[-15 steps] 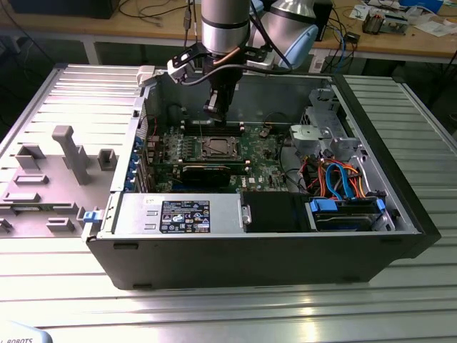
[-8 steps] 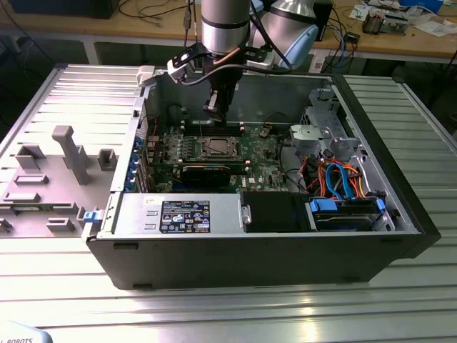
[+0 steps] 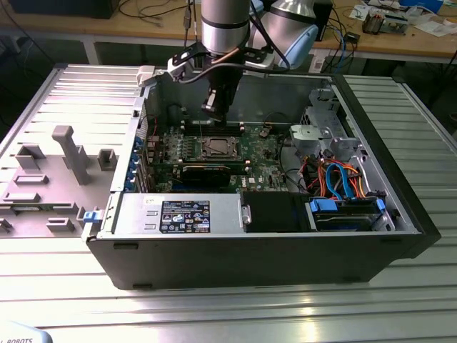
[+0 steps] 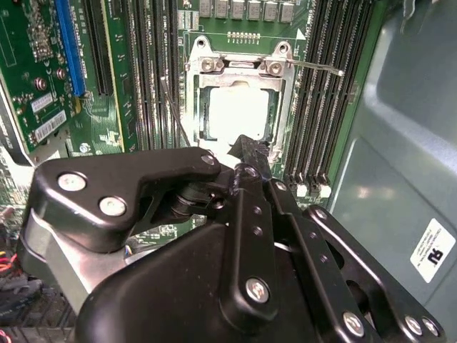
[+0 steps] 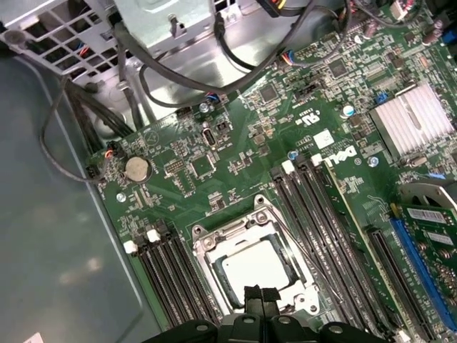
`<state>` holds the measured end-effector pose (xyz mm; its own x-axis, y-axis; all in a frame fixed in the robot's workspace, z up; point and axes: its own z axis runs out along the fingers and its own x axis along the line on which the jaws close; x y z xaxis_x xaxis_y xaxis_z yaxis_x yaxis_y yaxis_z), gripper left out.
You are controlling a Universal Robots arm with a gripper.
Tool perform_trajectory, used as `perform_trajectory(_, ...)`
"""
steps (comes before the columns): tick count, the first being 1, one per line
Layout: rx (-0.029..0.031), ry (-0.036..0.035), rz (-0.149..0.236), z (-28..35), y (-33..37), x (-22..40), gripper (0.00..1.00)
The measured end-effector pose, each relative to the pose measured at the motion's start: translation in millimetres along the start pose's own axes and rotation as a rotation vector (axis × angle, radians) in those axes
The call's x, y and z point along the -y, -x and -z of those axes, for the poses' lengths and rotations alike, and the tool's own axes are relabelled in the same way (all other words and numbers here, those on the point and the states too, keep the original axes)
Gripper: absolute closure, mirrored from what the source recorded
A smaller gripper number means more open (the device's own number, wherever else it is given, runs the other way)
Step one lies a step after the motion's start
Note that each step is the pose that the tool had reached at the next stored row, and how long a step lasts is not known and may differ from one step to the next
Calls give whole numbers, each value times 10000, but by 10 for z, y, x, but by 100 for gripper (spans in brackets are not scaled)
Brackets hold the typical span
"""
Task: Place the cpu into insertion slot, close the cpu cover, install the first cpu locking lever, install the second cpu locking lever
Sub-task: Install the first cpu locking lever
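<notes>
The cpu lies flat in the insertion slot on the green board, its pale metal top showing. The silvery cpu cover is down around it, framing the chip. A thin wire lever juts out sideways from the socket's hinge end. Another lever runs slanted along the socket's side. My gripper hangs a short way above the socket's rear edge. In both wrist views its black fingertips are pressed together with nothing between them, and they hover just over the chip's edge.
Long black memory slots flank the socket on both sides. A black card and the power supply lie in front of it. The drive cage with blue and orange cables stands at the exterior view's right. Case walls surround everything.
</notes>
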<state>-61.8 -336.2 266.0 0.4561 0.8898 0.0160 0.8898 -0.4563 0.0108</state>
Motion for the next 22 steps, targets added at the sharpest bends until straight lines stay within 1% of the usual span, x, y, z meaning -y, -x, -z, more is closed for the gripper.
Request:
perform_trajectory(4, 4, 5, -309, 0, 0, 0, 89)
perform_trajectory(6, 4, 6, -379, 0, 0, 0, 89)
perform_trajectory(10, 17, 25, -1572, 0, 0, 0, 89)
perform_trajectory(12, 20, 29, -1822, 0, 0, 0, 89)
perform_trajectory(16, 23, 33, -2098, 0, 0, 1, 89)
perform_trajectory(19, 28, 40, -2536, 0, 1, 1, 89)
perform_trajectory(21, 29, 42, -2667, 0, 1, 1, 89)
perform_trajectory(22, 31, 44, -2796, 0, 1, 2, 89)
